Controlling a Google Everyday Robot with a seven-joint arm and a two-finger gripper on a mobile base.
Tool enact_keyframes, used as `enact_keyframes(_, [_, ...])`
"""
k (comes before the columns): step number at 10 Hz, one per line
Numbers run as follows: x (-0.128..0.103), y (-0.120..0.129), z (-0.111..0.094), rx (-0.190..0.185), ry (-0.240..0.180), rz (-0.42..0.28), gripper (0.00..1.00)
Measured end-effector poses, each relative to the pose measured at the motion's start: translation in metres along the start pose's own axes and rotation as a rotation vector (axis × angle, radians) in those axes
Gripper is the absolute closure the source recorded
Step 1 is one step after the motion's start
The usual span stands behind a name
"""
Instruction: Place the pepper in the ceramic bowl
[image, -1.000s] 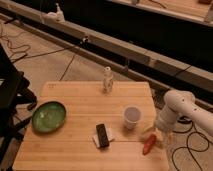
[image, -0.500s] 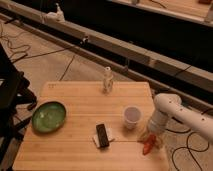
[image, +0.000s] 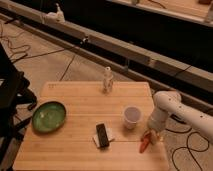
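The orange-red pepper (image: 145, 143) lies on the wooden table (image: 75, 100) near its front right edge. My gripper (image: 150, 133) is at the end of the white arm (image: 167, 107), right above the pepper's upper end, touching or nearly touching it. The green ceramic bowl (image: 49, 116) sits at the table's left side, far from the gripper.
A white paper cup (image: 132, 116) stands just left of the gripper. A black rectangular object on a white card (image: 102, 135) lies at the front middle. A small white figurine-like bottle (image: 107, 79) stands at the table's back. Cables run on the floor; a black chair is at left.
The arm has moved down toward the table, bringing the gripper onto the pepper. The pepper has shifted slightly left; the bowl and cup have not moved.
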Motion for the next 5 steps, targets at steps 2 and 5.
enact_keyframes(2, [0.013,0.017,-0.033,0.013,0.068,0.042,1.00])
enact_keyframes(5, [0.033,0.035,-0.093,0.032,0.183,0.098,1.00])
